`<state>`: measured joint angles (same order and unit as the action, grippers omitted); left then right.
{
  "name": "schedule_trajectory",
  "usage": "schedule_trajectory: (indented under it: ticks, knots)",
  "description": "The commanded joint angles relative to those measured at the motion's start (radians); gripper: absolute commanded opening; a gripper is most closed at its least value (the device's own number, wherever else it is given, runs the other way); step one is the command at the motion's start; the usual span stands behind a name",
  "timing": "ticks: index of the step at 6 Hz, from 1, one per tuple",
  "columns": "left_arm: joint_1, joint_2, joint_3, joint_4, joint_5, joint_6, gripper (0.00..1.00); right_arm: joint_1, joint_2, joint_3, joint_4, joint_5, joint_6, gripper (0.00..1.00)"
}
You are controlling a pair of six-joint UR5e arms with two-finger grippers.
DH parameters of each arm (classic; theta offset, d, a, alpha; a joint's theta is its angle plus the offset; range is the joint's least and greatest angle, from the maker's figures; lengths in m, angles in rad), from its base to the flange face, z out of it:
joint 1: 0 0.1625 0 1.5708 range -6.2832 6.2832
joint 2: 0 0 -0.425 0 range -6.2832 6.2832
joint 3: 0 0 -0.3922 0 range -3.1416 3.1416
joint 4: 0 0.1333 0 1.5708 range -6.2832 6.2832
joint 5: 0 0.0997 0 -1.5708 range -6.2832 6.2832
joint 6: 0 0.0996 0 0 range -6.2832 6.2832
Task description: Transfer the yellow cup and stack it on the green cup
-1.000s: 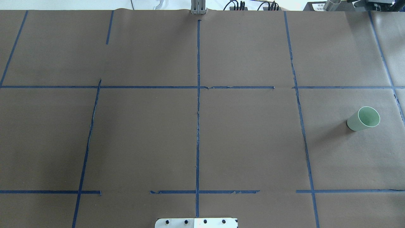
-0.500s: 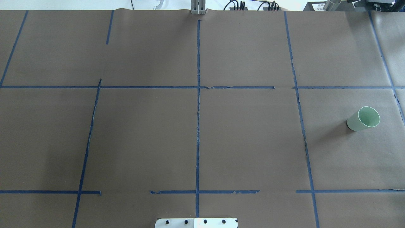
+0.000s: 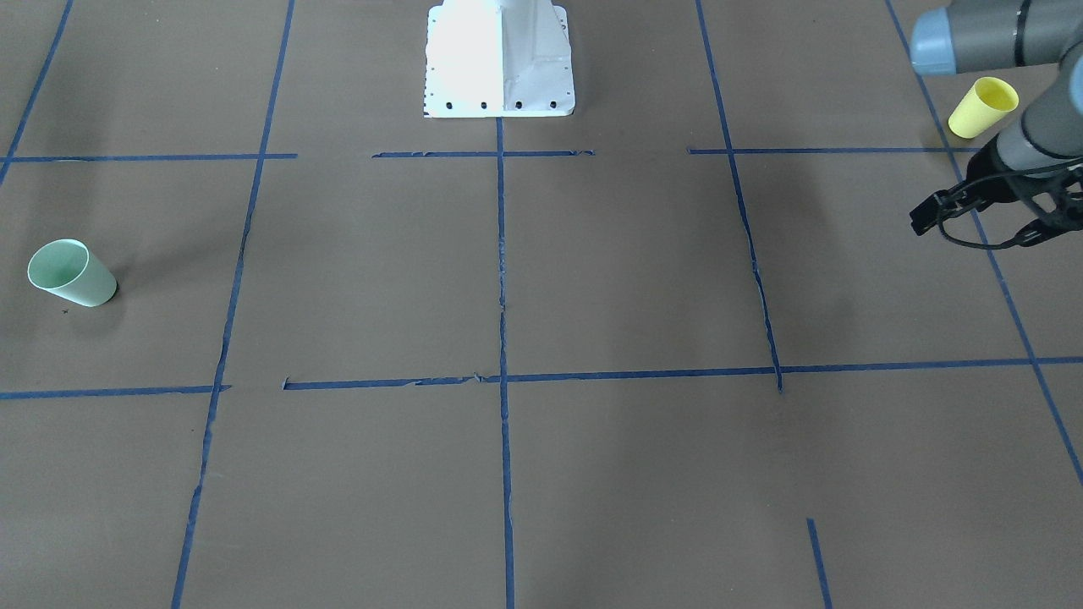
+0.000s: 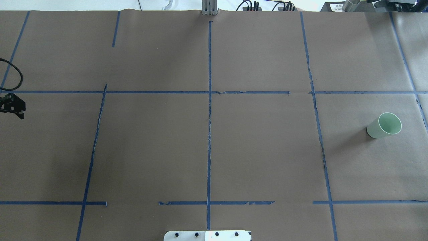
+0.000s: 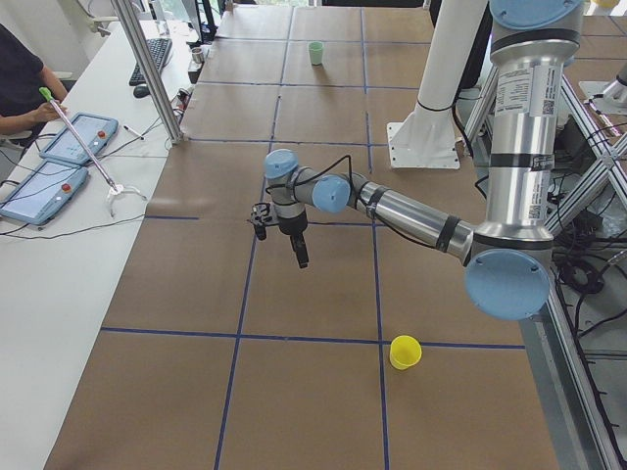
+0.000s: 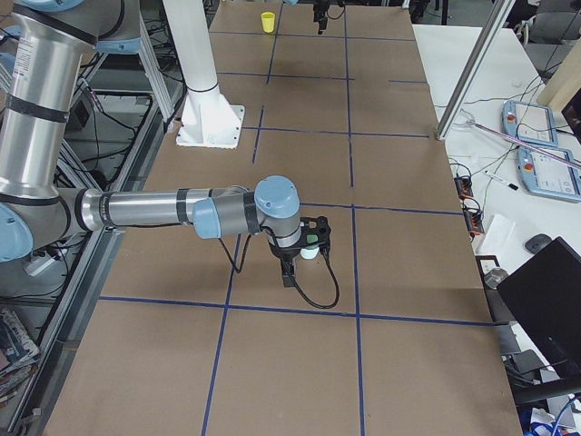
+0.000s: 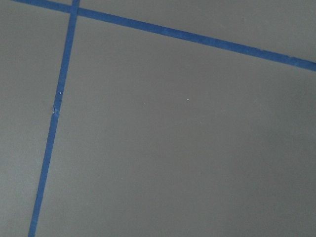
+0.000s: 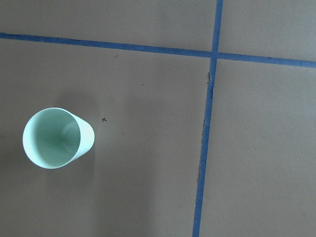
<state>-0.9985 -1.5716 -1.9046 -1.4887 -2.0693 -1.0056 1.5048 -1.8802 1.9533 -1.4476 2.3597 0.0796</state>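
The yellow cup (image 3: 981, 107) stands upright on the robot's left side of the table, near the robot; it also shows in the exterior left view (image 5: 404, 352). The green cup (image 4: 384, 125) stands upright far off on the right side, and shows from above in the right wrist view (image 8: 57, 137). My left gripper (image 5: 300, 257) hangs above the table, away from the yellow cup; only its wrist part (image 4: 12, 104) shows overhead. My right gripper (image 6: 290, 271) hovers beside the green cup (image 6: 311, 245). Both grippers are wide open.
Brown paper with blue tape lines (image 4: 209, 117) covers the table. The robot's white base (image 3: 499, 59) stands at the near edge. An operator's desk with tablets (image 5: 69, 157) runs along the far side.
The left arm's black wrist part and cable have come into the overhead view at its left edge. The green cup has not moved.
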Motion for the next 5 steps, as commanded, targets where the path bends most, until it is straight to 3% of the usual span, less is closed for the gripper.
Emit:
schedule_trajectory:
  ticks: [1,2,5]
  knots:
    - [0.153,0.001,-0.008,-0.001,0.232,-0.525,1.0,0.002,0.0,0.012,0.001,-0.002,-0.003,1.0]
    - [0.273,0.011,-0.023,0.069,0.37,-0.788,1.0,0.0,-0.001,0.009,0.001,-0.003,-0.003,1.0]
    - [0.431,0.024,-0.073,0.535,0.472,-1.341,1.0,0.0,-0.002,0.003,-0.002,-0.003,-0.004,1.0]
